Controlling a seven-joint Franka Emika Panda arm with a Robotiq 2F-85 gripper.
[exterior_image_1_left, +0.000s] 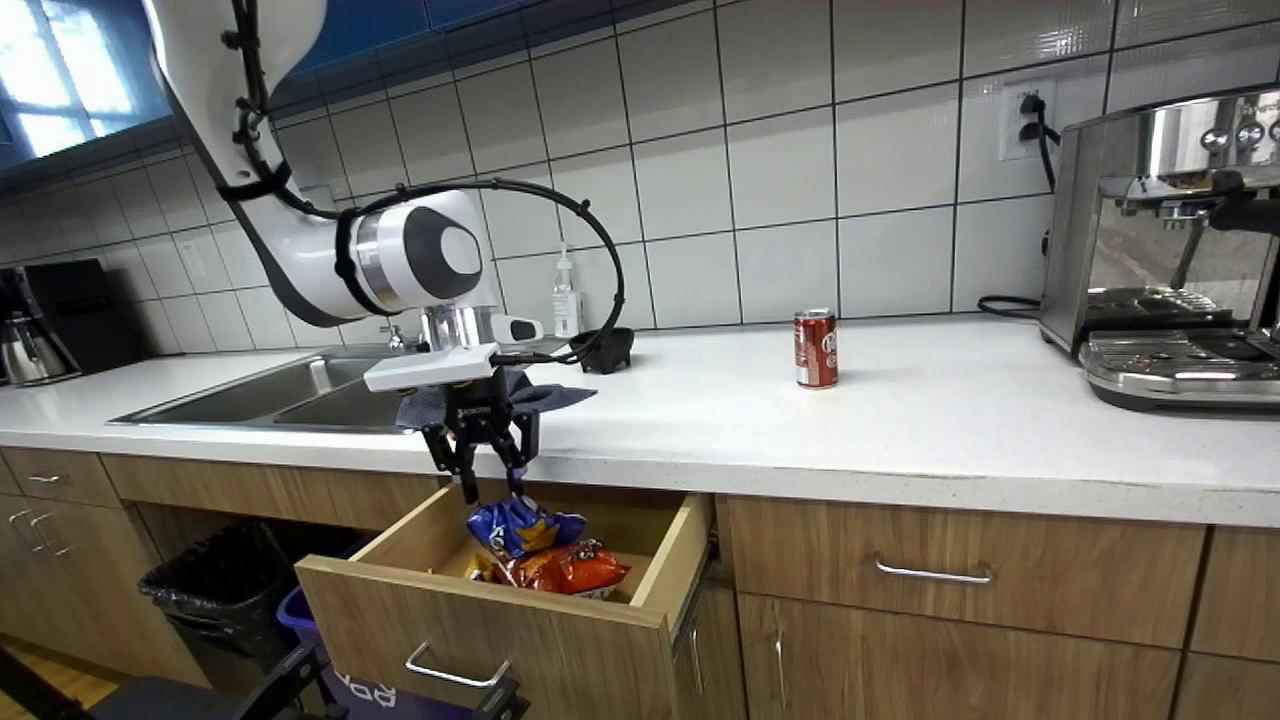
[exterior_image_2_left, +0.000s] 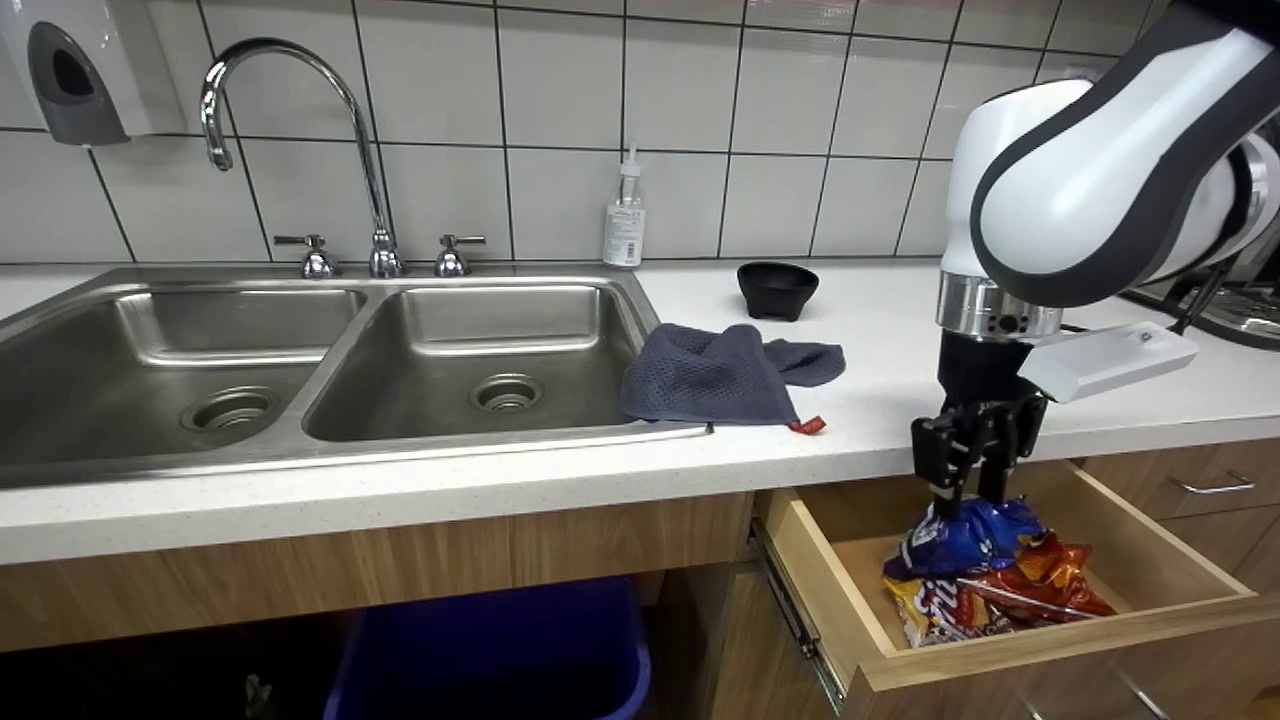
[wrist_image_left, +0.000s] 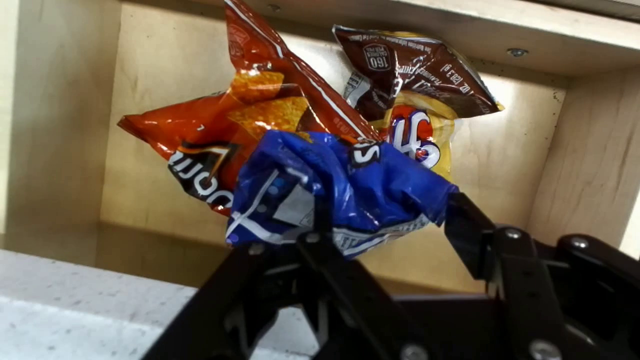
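My gripper (exterior_image_1_left: 494, 493) points down into the pulled-out wooden drawer (exterior_image_1_left: 480, 620), its jaws standing apart. Right under it, a crumpled blue chip bag (wrist_image_left: 360, 185) rests on top of other bags. In the wrist view, one of the fingers (wrist_image_left: 465, 225) meets the bag's corner and the opposite one overlaps its printed side; neither pinches it. Beneath lie a red-orange chip bag (wrist_image_left: 215, 130) and a brown and yellow bag (wrist_image_left: 425, 75). Both exterior views show the fingertips (exterior_image_2_left: 944, 508) at the blue bag's top; exact contact is hard to tell.
The white counter edge (exterior_image_1_left: 800, 480) runs just behind the drawer. On the counter are a red can (exterior_image_1_left: 816, 350), a coffee machine (exterior_image_1_left: 1180, 250), a dark cloth (exterior_image_2_left: 715, 375), a black bowl (exterior_image_2_left: 777, 290) and a sink (exterior_image_2_left: 505, 310). Bins (exterior_image_2_left: 490, 650) stand below.
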